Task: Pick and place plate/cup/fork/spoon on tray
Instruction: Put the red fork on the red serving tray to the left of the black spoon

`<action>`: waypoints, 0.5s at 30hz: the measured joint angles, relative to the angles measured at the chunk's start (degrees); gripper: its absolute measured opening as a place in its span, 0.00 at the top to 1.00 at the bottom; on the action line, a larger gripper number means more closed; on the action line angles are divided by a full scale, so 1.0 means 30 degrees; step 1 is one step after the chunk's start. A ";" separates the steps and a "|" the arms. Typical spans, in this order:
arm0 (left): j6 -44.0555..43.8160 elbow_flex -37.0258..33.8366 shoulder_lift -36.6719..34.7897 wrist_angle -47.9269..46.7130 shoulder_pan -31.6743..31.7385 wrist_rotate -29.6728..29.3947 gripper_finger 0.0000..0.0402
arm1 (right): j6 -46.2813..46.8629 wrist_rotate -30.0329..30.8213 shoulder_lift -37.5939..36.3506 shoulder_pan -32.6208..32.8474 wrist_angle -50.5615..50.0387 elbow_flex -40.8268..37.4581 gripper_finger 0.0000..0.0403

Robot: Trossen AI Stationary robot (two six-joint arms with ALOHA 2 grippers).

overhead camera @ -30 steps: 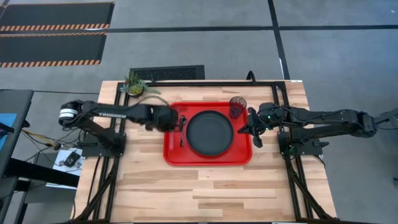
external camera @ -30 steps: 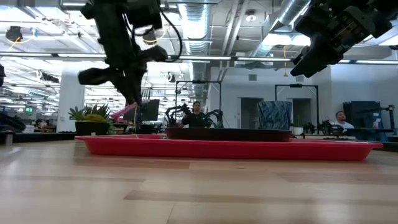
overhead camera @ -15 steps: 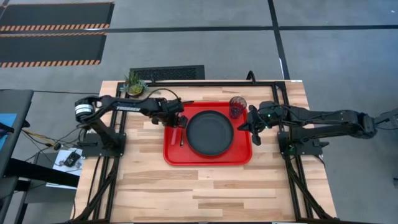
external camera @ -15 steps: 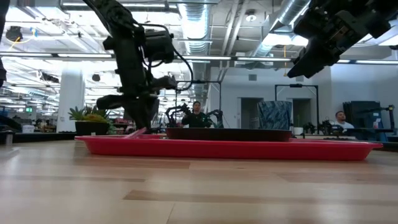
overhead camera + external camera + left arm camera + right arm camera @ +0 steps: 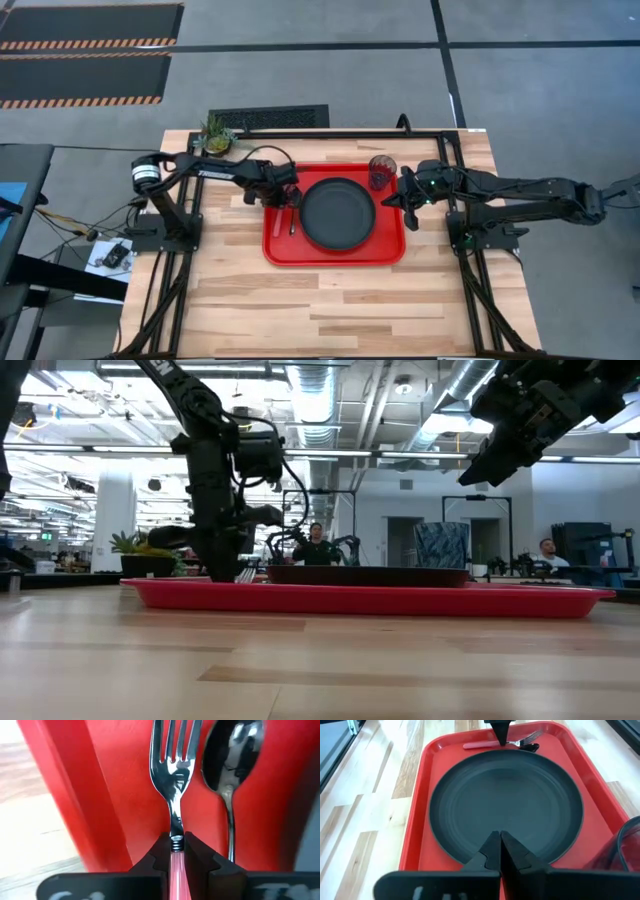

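Wooden table [image 5: 330,300], left pincer [image 5: 176,851] clamped on fork [image 5: 172,780] over tray [image 5: 334,255], right pincer [image 5: 499,851] closed, empty.

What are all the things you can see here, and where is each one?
tray: one, bright red, middle of the wooden table.
plate: one, black, in the middle of the tray.
cup: one, dark reddish, on the tray's far right corner.
fork: one, silver tines with a pink handle, on the tray left of the plate.
spoon: one, dark, lying right beside the fork.
plant: one, green, at the table's far left corner.
table: one, light wood.
people: two, far off in the room behind.
left gripper: shut on the fork's handle, low over the tray.
right gripper: shut, empty, by the tray's right edge.
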 joint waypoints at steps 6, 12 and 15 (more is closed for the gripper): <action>-0.1071 0.0044 0.0367 0.0206 0.0015 0.0143 0.97 | 0.0004 0.0000 0.0000 -0.0007 -0.0032 0.0000 0.97; -0.1293 0.0044 0.0376 0.0155 0.0015 0.0130 0.97 | 0.0000 0.0000 0.0000 -0.0007 -0.0036 0.0000 0.97; -0.1637 0.0044 0.0380 0.0082 0.0007 0.0101 0.97 | 0.0000 0.0000 0.0000 -0.0007 -0.0032 0.0000 0.97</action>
